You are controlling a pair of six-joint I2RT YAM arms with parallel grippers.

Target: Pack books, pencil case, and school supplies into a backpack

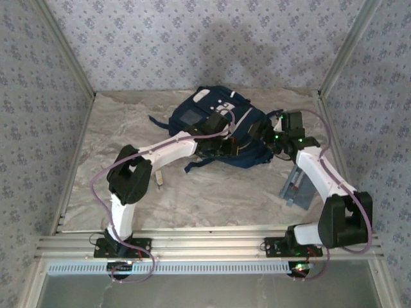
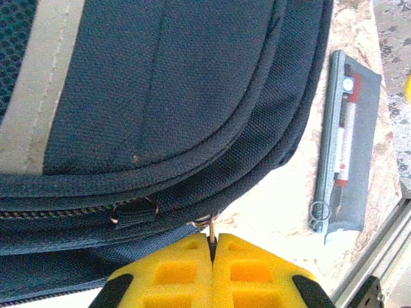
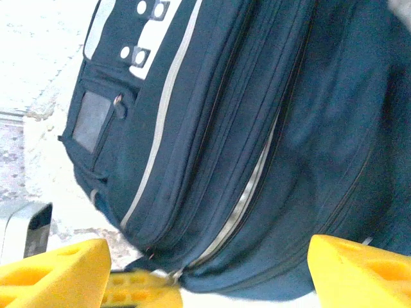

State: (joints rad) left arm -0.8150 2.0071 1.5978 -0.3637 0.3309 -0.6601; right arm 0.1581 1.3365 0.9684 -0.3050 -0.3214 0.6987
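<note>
As the overhead camera showed, the backpack (image 1: 221,125) lay at the far middle of the bench (image 1: 212,192), and both my arms reached out to it. My left end effector (image 1: 217,125) was over its middle and my right end effector (image 1: 273,136) at its right edge. The pencil case (image 1: 299,186) lay on the bench nearer and to the right, apart from the bag, so it was not yet packed.

From my left wrist, my left end effector (image 2: 212,256) was pressed together on the zipper pull (image 2: 211,230) at the near seam of the backpack (image 2: 160,96). I judge I gripped it there to draw the zip and make an opening. The pencil case (image 2: 347,147) lay to the right on bare bench, with red and white pens (image 2: 343,138) showing through its grey skin.

From my right wrist, my right end effector (image 3: 205,276) stood wide apart with nothing between its fingers (image 3: 58,273), and the backpack (image 3: 212,128) was just beyond them. A zip line (image 3: 247,192) gaped a little, showing a pale strip. I judge the spread fingers were placed to steady the bag or widen that gap. What lay inside the bag, I could not tell.
</note>
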